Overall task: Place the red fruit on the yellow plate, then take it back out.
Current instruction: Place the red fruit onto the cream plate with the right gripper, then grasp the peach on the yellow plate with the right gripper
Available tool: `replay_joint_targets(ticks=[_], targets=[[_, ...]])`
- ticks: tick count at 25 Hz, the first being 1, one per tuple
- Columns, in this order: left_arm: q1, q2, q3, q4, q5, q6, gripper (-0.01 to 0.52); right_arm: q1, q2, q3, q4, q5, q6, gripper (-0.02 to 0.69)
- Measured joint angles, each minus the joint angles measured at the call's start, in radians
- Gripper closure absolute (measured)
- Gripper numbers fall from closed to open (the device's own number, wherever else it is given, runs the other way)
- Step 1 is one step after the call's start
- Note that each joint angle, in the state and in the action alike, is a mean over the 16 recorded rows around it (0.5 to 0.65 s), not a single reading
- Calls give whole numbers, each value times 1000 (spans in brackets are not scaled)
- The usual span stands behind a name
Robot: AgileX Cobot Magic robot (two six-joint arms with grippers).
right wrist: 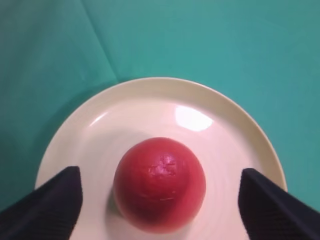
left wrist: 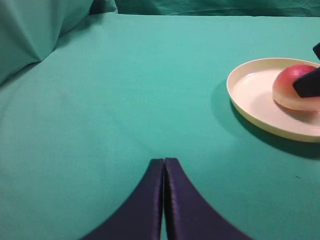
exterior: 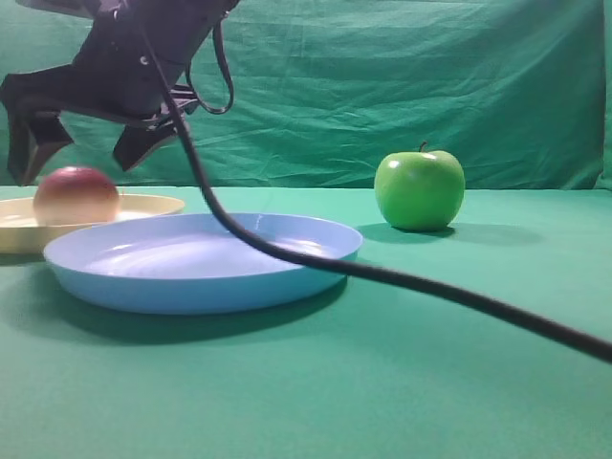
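The red fruit [exterior: 76, 194] [right wrist: 160, 184] rests on the yellow plate [exterior: 153, 204] [right wrist: 150, 100] at the far left of the exterior view. My right gripper [exterior: 72, 164] [right wrist: 159, 174] hangs just over it, open, with one dark finger on either side and a clear gap to the fruit's skin on both. The left wrist view also shows the fruit [left wrist: 295, 92] on the plate [left wrist: 255, 95], partly covered by one right finger [left wrist: 307, 82]. My left gripper [left wrist: 164, 161] is shut with nothing in it, above bare green cloth to the left of the plate.
A light blue plate [exterior: 201, 258] lies in front of the yellow one and overlaps it in view. A green apple [exterior: 419, 189] stands at the back right. A black cable [exterior: 382, 273] sweeps down from the right arm across the blue plate to the right edge.
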Motion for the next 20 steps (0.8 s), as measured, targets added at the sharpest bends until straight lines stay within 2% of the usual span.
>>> replay_joint_targets(ticks=[5, 9, 14, 20], targets=[[0, 0, 0, 0, 0, 0, 514, -61, -137, -1, -22, 166, 102, 523], [0, 0, 0, 0, 0, 0, 514, -104, -249, 6, -69, 280, 205, 629], [0, 0, 0, 0, 0, 0, 514, -137, -397, 80, -131, 332, 317, 665], [0, 0, 0, 0, 0, 0, 514, -146, -605, 303, -184, 255, 394, 665]])
